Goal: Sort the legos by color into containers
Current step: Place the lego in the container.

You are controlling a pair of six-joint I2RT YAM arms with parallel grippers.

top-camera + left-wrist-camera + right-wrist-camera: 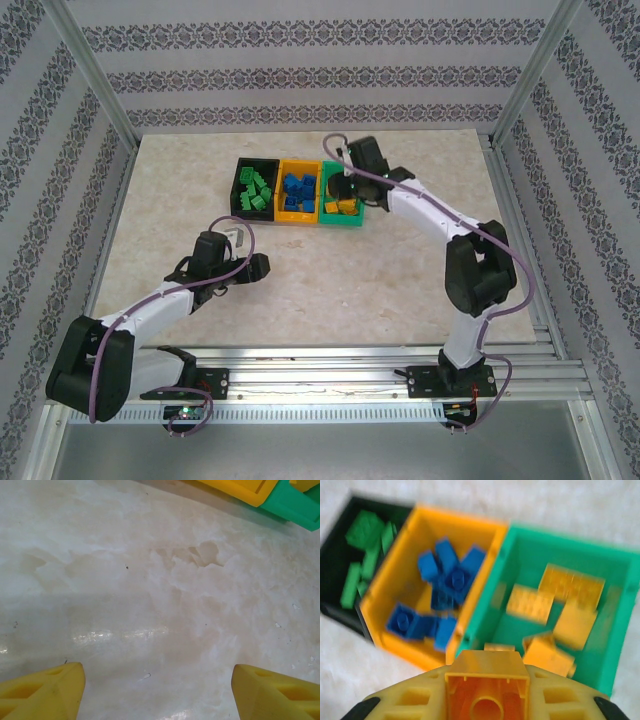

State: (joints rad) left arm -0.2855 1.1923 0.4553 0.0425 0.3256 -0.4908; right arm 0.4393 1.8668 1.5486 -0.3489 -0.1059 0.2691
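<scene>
Two arms are working at a pale table [180,180], where three joined bins are sitting in a row at the far side: one black bin [257,162] on the left, one orange bin [295,217] in the middle and one green bin [343,224] on the right. The right gripper [487,700] is hanging over the green bin, clamped on one orange brick [487,662] whose hollow underside is facing the wrist camera. Below it, about six green bricks [362,555] are lying in the black bin, about six blue bricks [447,575] are piling up in the orange bin, and about five orange bricks [560,610] are resting in the green bin. Blur in the wrist view and the small scale from above are keeping these three counts rough. The left gripper [258,266] is hovering low over bare tabletop, well apart from the bins and nearer the arm bases. Its two yellow fingers [45,690] are standing wide apart with nothing between them, and the corners of the orange and green bins are showing at the top right of its wrist view.
</scene>
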